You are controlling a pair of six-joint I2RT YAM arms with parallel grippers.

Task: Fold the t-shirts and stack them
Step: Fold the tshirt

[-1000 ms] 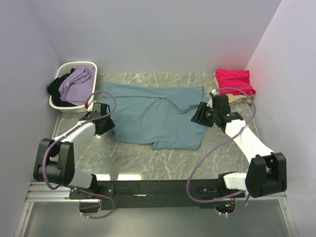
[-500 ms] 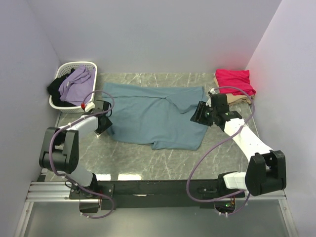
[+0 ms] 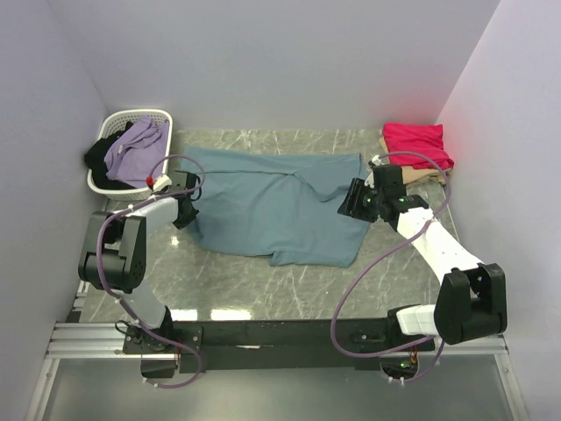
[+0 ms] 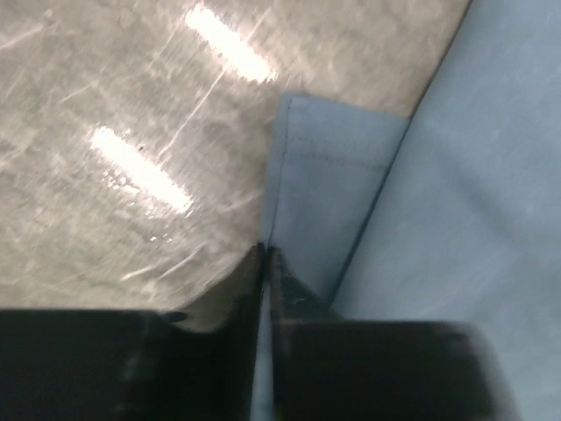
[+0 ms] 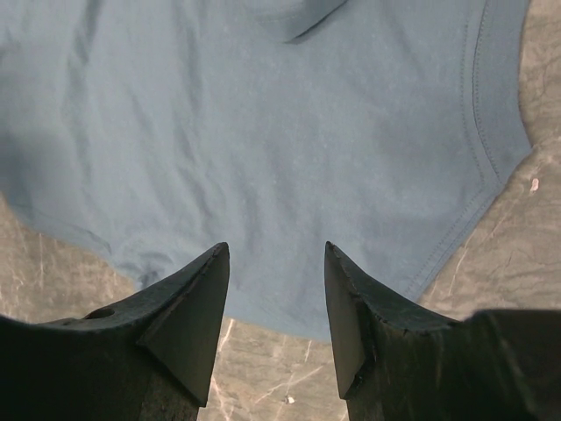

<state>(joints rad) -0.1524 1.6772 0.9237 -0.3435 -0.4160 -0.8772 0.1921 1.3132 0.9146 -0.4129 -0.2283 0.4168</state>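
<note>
The dusty teal-blue t-shirt [image 3: 280, 206] lies spread across the middle of the marble table [image 3: 289, 294]. My left gripper [image 3: 187, 210] is at its left edge. In the left wrist view that gripper [image 4: 266, 250] is shut, with a thin fold of the teal cloth [image 4: 333, 175] pinched between its fingers. My right gripper [image 3: 351, 200] is at the shirt's right edge. It stands open [image 5: 276, 250] well above the teal cloth [image 5: 263, 114], holding nothing. A folded crimson-pink t-shirt [image 3: 414, 142] lies at the far right corner on top of a pale beige one [image 3: 421, 177].
A white slatted basket [image 3: 136, 114] stands at the far left corner with purple cloth [image 3: 136, 149] and black cloth [image 3: 99, 158] in it. Walls close in on the left, back and right. Bare marble shows in front of the shirt.
My left gripper has moved farther away along the shirt's left edge and has shut on the cloth. The right gripper has shifted slightly and stays open.
</note>
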